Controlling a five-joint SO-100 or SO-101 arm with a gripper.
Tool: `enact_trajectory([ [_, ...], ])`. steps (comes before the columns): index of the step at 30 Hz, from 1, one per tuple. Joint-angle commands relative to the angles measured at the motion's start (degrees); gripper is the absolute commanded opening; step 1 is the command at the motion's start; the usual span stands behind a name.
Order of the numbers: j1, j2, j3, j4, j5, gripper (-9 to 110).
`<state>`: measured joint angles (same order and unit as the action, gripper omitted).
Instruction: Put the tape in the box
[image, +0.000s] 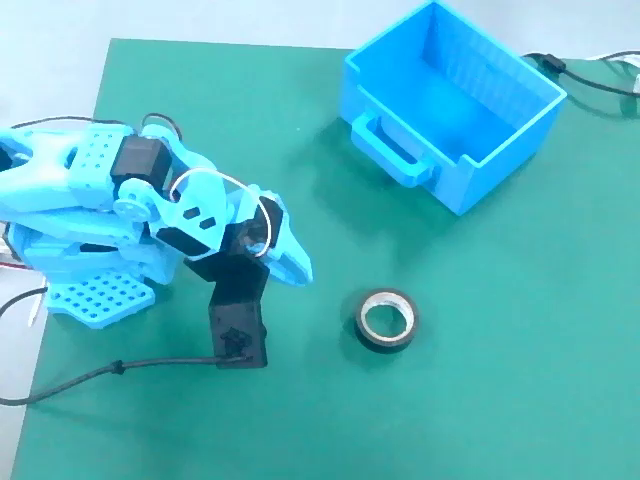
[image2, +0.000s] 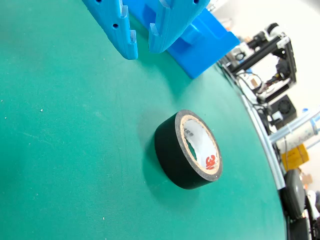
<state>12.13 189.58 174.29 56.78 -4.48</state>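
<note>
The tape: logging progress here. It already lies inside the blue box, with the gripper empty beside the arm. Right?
Not quite. The tape lies flat on the green mat, outside the blue box, as the fixed view shows. The gripper is indeed empty.

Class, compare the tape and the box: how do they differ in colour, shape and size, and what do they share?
The tape is black with a pale inner ring; the box is bright blue. The tape is a round ring; the box is rectangular with a loop handle. The tape is much smaller than the box. Both rest on the green mat, untouched by the gripper.
</note>
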Motion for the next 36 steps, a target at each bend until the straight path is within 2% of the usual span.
enact_trajectory([
  [1,0.4,0.6,-0.4,0.9,-1.1,0],
  [17,0.7,-0.8,-6.0,1.4,-3.7,0],
  [27,1.0,-17.9,-20.9,2.9,-3.7,0],
  [36,4.7,-45.3,-48.3,13.1,-3.4,1],
])
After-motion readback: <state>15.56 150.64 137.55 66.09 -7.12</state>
